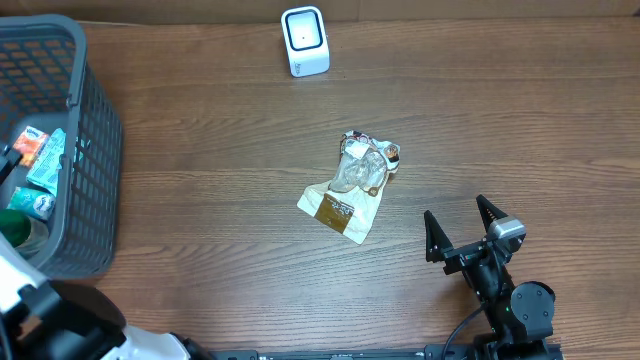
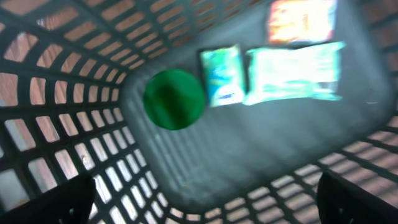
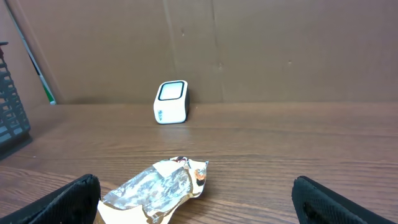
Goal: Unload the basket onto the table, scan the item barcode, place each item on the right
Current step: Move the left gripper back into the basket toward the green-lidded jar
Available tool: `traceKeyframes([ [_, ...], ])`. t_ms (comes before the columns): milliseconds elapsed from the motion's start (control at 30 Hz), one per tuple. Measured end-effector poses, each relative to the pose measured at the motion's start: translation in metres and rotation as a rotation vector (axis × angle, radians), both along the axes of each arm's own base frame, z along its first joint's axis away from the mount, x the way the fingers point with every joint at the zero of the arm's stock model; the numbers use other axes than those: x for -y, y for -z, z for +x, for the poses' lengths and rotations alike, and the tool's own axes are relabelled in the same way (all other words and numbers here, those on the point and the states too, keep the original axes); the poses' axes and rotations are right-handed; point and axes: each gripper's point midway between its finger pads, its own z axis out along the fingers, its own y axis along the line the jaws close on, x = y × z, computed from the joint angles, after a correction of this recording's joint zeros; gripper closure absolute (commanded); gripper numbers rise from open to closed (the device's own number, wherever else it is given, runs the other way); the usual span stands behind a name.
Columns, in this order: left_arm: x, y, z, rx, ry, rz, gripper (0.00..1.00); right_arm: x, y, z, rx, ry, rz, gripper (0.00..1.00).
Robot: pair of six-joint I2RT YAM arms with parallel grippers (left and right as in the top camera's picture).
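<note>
Over the basket (image 1: 95, 150), a packet is to be picked for the scanner (image 1: 305, 41).
From above, a bag (image 1: 352, 190) is seen between the scanner and the wide-open right gripper (image 1: 455, 208). Left wrist: the left gripper (image 2: 208, 205) is spread open, empty, above the packets (image 2: 292, 71); one should be pinched by its edge. Right wrist: the scanner is seen behind the bag.

Overhead cam: straight down on table (image 1: 220, 140). L wrist: close, down into basket (image 2: 261, 149). R wrist: low, faces far edge; shares scanner (image 3: 170, 102), packet (image 3: 155, 186) w/ overhead.

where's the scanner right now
Overhead, the white scanner stands at the table's far edge, near the middle, beyond the snack bag and right of the basket.
</note>
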Motion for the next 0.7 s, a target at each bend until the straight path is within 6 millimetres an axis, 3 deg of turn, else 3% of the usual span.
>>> traceKeyframes([
  [267, -0.028, 0.069, -0.034, -0.045, -0.066, -0.110, 0.05, 0.000, 0.000, 0.000, 0.000, 0.000, 0.000, 0.00],
  [533, -0.031, 0.094, -0.029, -0.024, 0.003, -0.117, 0.05, 0.000, 0.000, 0.000, -0.001, 0.000, 0.001, 0.00],
  [700, -0.034, 0.099, -0.025, -0.019, 0.037, -0.099, 0.06, 0.000, 0.000, 0.000, 0.000, 0.000, 0.000, 0.00],
])
